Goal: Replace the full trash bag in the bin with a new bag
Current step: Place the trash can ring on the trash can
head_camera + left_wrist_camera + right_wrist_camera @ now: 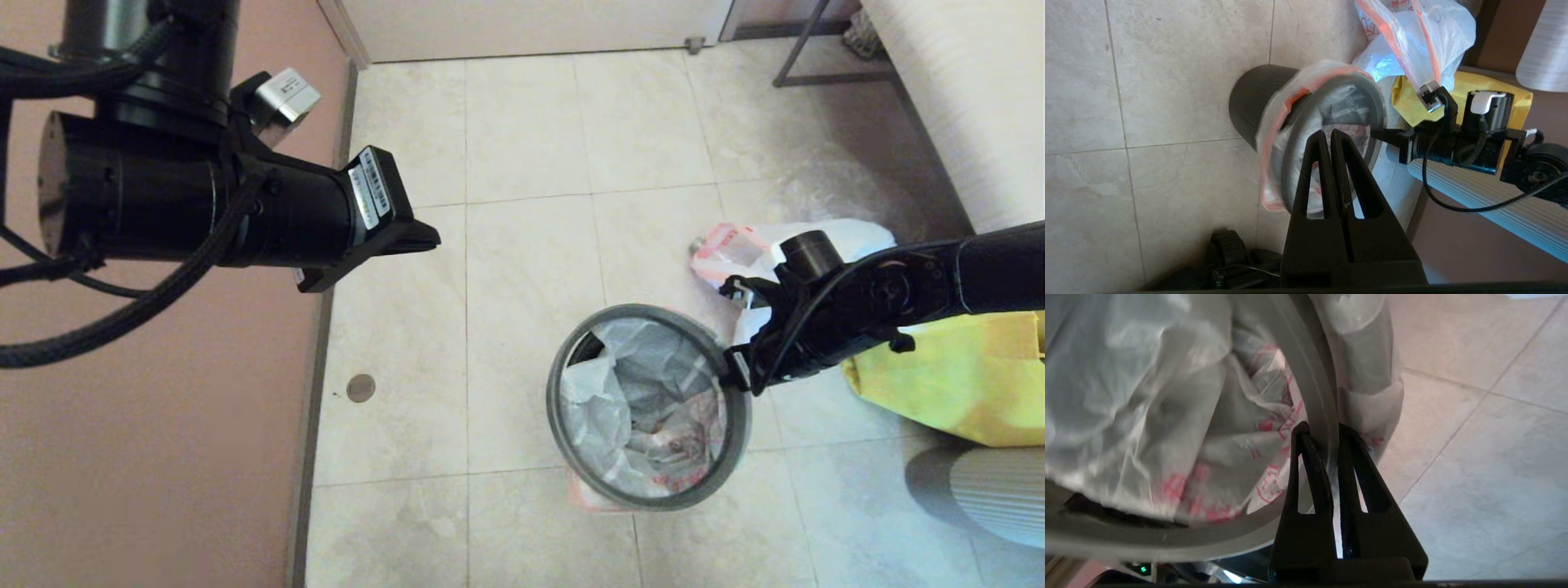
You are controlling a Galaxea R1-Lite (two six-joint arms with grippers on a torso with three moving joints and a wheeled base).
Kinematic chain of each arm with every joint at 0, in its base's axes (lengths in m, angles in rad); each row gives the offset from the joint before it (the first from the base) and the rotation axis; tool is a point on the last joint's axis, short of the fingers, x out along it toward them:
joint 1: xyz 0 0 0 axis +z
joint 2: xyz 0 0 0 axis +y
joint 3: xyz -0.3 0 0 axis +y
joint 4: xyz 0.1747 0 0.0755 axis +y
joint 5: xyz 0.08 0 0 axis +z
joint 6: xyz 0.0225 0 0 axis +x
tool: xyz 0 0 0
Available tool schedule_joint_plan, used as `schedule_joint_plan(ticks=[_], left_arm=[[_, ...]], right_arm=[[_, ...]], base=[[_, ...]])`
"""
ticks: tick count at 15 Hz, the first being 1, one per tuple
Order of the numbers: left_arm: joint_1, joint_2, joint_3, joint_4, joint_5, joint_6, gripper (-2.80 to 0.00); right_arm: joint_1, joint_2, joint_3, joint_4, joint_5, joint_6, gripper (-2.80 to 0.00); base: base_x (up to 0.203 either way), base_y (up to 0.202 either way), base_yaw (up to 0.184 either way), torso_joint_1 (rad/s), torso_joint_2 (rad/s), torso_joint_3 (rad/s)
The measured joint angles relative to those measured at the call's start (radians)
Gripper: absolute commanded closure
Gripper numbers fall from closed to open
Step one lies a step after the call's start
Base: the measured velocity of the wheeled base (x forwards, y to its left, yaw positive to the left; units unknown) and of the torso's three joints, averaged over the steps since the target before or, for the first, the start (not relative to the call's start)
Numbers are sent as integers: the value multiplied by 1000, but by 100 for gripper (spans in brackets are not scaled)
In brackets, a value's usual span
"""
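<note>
The bin (pixel 645 408) stands on the tiled floor; its black wall (pixel 1253 104) shows in the left wrist view. The grey hoop (pixel 563 359) sits on its mouth. The new bag (pixel 645 392) lines the inside, crumpled, with red print, and its orange hem (pixel 1267 134) folds over the outside. My right gripper (pixel 735 371) is at the hoop's right side, shut on the grey hoop (pixel 1310 375) with bag film (pixel 1167 396) beside it. The full trash bag (pixel 739 253) lies on the floor just behind the bin. My left gripper (pixel 1329 132) is shut and empty, raised at the upper left (pixel 416 237).
A yellow fabric bag (pixel 955 384) lies right of the bin under my right arm. A grey ribbed object (pixel 996 490) sits at the lower right. A pink wall (pixel 163 449) runs along the left. A metal frame leg (pixel 816 49) stands at the back.
</note>
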Motion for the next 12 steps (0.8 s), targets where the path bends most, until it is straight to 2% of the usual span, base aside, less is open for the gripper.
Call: schedule_joint_plan(ticks=[6, 12], left_arm=[[-12, 3, 6, 0, -1, -2, 0], [-23, -3, 7, 2, 1, -1, 0]], right_arm=[[3, -8, -2, 1, -27, 0, 0], [21, -102, 104, -5, -83, 0, 0]], base=[[0, 0, 0, 0, 0, 0], [0, 0, 0, 0, 0, 0]])
